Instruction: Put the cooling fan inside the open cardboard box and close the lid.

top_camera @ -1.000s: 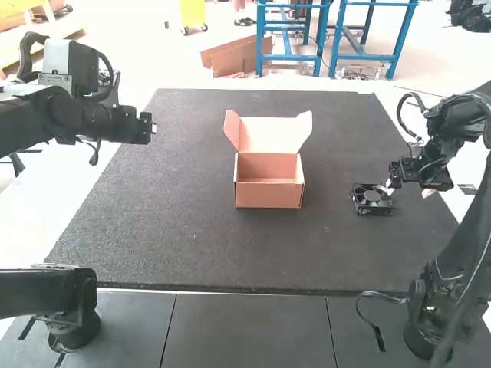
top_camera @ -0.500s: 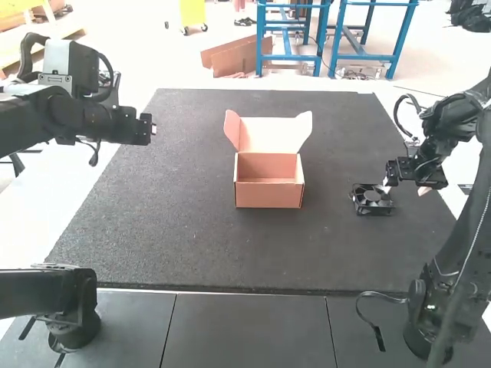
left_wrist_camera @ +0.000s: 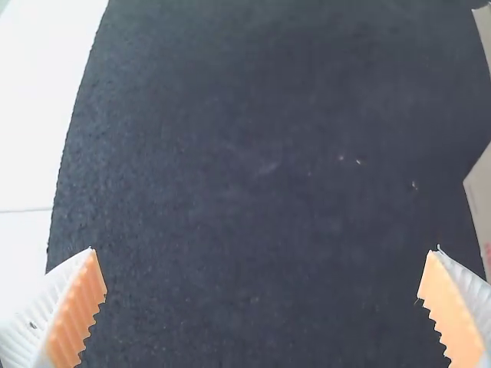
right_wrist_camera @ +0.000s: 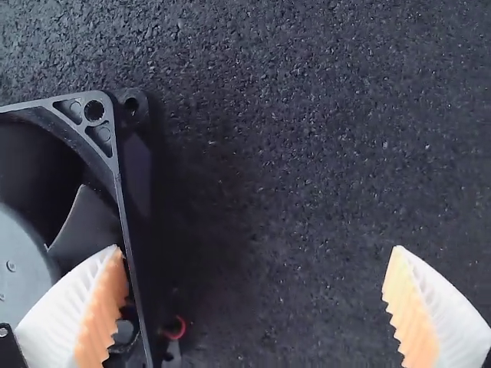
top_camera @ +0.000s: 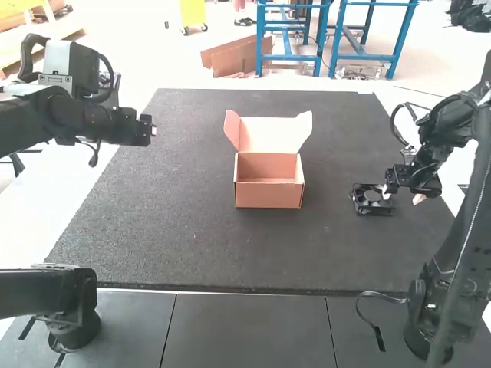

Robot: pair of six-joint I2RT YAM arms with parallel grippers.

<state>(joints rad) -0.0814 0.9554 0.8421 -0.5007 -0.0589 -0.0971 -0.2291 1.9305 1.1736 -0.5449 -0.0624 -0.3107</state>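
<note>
A black square cooling fan [top_camera: 373, 198] lies flat on the dark mat, to the right of the open cardboard box [top_camera: 268, 180], whose lid [top_camera: 267, 132] stands up at the back. My right gripper [top_camera: 402, 194] is open and low at the fan's right edge. In the right wrist view one finger sits over the fan's frame [right_wrist_camera: 126, 184], the other over bare mat, so the right gripper [right_wrist_camera: 253, 314] straddles the fan's rim. My left gripper [top_camera: 150, 128] hangs open over the mat's far left part, nothing between the left gripper's [left_wrist_camera: 261, 307] fingers.
The dark mat [top_camera: 192, 222] covers the table; its left edge meets the pale table surface [left_wrist_camera: 38, 115]. A corner of the box [left_wrist_camera: 482, 199] shows at the side of the left wrist view. Open mat lies between box and fan.
My right gripper has dropped and shifted slightly left, settling over the fan's right edge. The left arm, box and fan have kept still.
</note>
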